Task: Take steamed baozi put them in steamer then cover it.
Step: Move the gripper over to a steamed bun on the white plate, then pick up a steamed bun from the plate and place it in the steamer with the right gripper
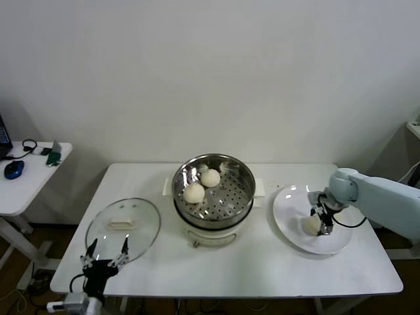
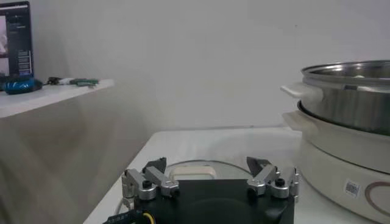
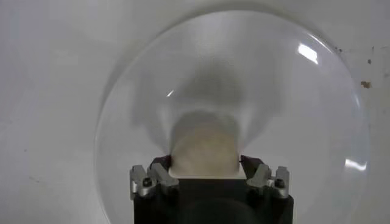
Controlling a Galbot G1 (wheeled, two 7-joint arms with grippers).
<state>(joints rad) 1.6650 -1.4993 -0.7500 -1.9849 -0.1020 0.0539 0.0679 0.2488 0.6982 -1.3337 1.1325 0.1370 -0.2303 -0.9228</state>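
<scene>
The right gripper (image 1: 322, 222) is lowered over the white plate (image 1: 289, 220) at the right end of the table (image 1: 262, 269). In the right wrist view its fingers (image 3: 152, 179) stand on either side of one baozi (image 3: 204, 149), partly closed, with the fingertips against or just beside the bun's flanks. Whether the grip is complete cannot be told. The bun rests on the plate surface; no other bun is visible on the plate.

The left gripper (image 1: 105, 256) is parked at the front left edge of the table, just in front of the glass lid (image 1: 147, 226). Its jaws are spread wide and hold nothing. In the left wrist view the two fingers (image 2: 149, 179) frame the lid's white bar handle (image 2: 192, 173), which lies beyond them and apart from them.

The lid lies flat on the table, handle up, to the left of the steamer (image 1: 243, 197) and separate from it.

The steamer stands at the centre of the table on its white electric base (image 1: 223, 236). It is uncovered. Its perforated tray (image 1: 230, 197) carries two baozi: one (image 1: 194, 193) near the left wall, the other (image 1: 210, 177) just behind it and slightly to the right. The two buns sit close together, touching or nearly so.

A second small table (image 1: 33, 177) stands well apart on the left, holding a few small dark items.
</scene>
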